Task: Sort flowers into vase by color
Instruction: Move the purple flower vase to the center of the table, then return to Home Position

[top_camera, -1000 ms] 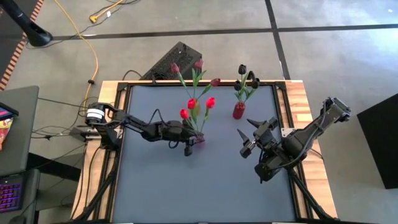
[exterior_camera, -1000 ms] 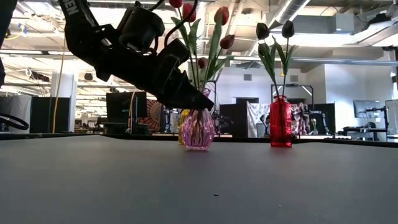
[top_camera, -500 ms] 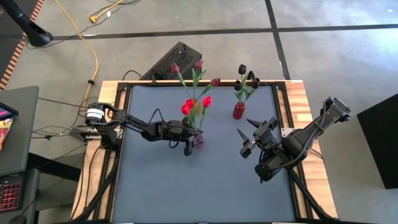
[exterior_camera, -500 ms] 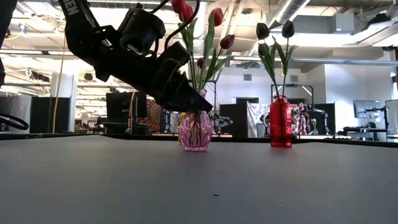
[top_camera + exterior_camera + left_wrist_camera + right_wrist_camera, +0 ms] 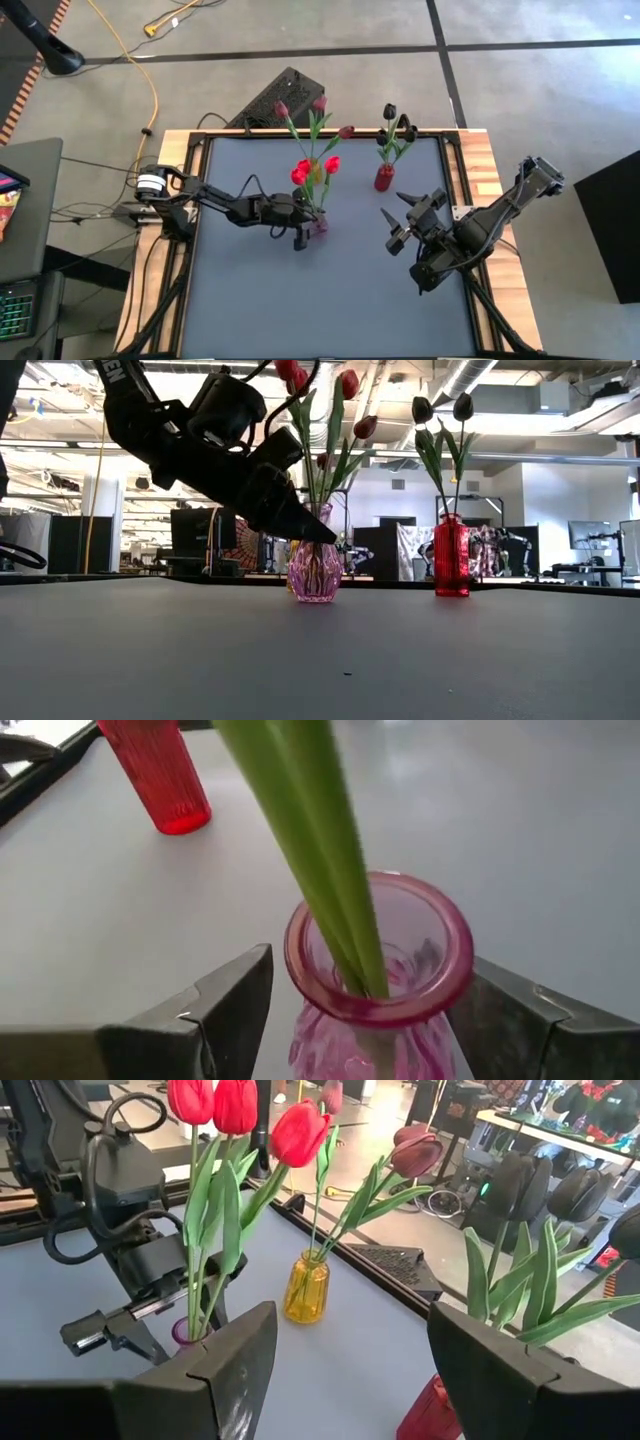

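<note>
Red tulips (image 5: 300,172) stand in a pink glass vase (image 5: 400,1000), their green stems (image 5: 320,850) down in its mouth. My left gripper (image 5: 370,960) is open, one finger on either side of the vase's neck, with nothing held. Black tulips (image 5: 440,407) stand in a red vase (image 5: 451,555) at the far right. Maroon tulips (image 5: 415,1152) stand in a yellow vase (image 5: 305,1287) behind the pink one. My right gripper (image 5: 397,218) hangs open above the table's right half, clear of everything.
The three vases stand in the far half of the dark table top (image 5: 330,300). A wooden rim (image 5: 490,190) frames the table. The near half holds only the arms.
My left gripper has opened and let go of the red tulip stems, staying at the pink vase's neck. The red tulips now stand free in the vase, their heads drawn closer together and more upright than a second ago.
</note>
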